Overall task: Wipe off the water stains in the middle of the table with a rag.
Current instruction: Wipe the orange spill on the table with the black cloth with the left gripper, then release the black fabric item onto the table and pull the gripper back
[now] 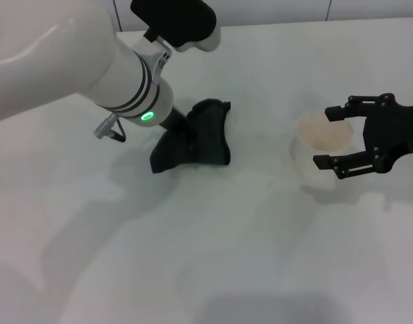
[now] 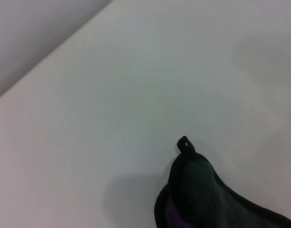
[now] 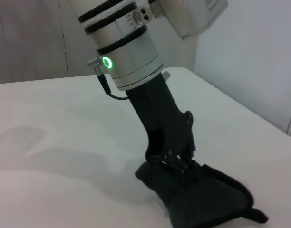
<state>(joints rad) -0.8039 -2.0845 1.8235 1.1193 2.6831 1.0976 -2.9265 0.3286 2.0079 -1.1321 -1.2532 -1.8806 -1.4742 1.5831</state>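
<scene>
The dark green-black rag [image 1: 200,138] lies crumpled on the white table [image 1: 227,243], left of the middle. My left gripper [image 1: 177,126] comes down on the rag's left part. In the right wrist view its black fingers [image 3: 171,161] are pinched on the cloth [image 3: 207,194]. The left wrist view shows a corner of the rag with a small loop [image 2: 202,194]. No orange water stain shows in any view. My right gripper [image 1: 336,140] is open at the right, its two fingers either side of a pale cup.
A pale translucent cup [image 1: 314,135] stands on the table at the right, between the right gripper's fingertips. The table's far edge and a wall run along the back.
</scene>
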